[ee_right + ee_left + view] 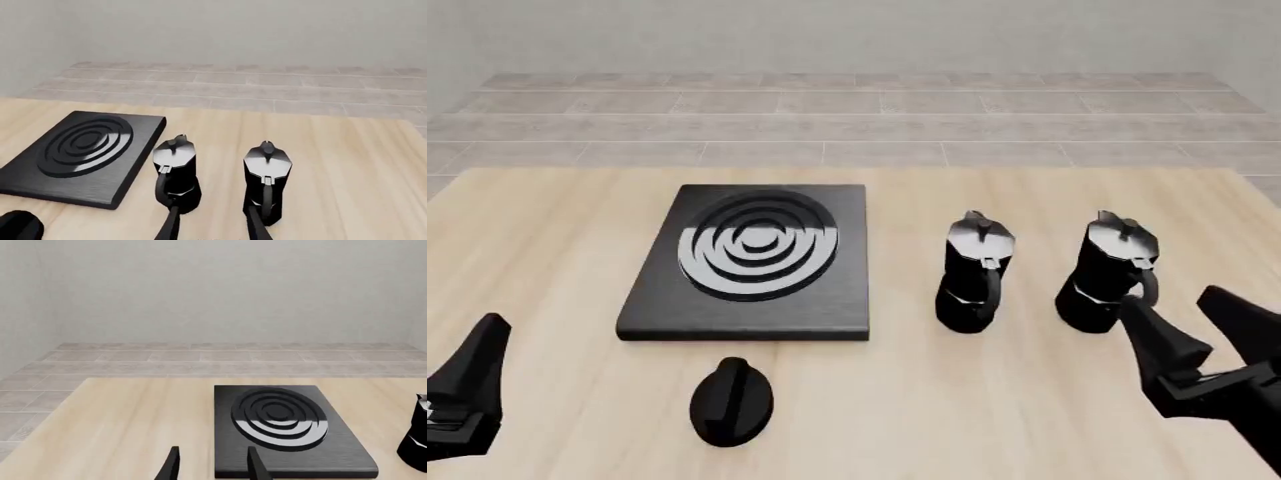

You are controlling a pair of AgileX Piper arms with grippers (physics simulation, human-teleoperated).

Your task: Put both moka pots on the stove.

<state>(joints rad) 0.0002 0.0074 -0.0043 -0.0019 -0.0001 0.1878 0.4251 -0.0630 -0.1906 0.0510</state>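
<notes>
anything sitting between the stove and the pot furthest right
Yes: the other moka pot stands between the stove and the rightmost moka pot, with bare table on either side of it. The front view shows this.

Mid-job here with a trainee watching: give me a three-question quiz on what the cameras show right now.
1. True or false: a moka pot already stands on the stove.
2. How many moka pots are on the table?
3. The oval knob lies: A) beyond the stove, B) on the arms' side of the stove, C) between the pots.

Key:
1. False; left pot and right pot stand right of the stove.
2. Two.
3. B.
</notes>
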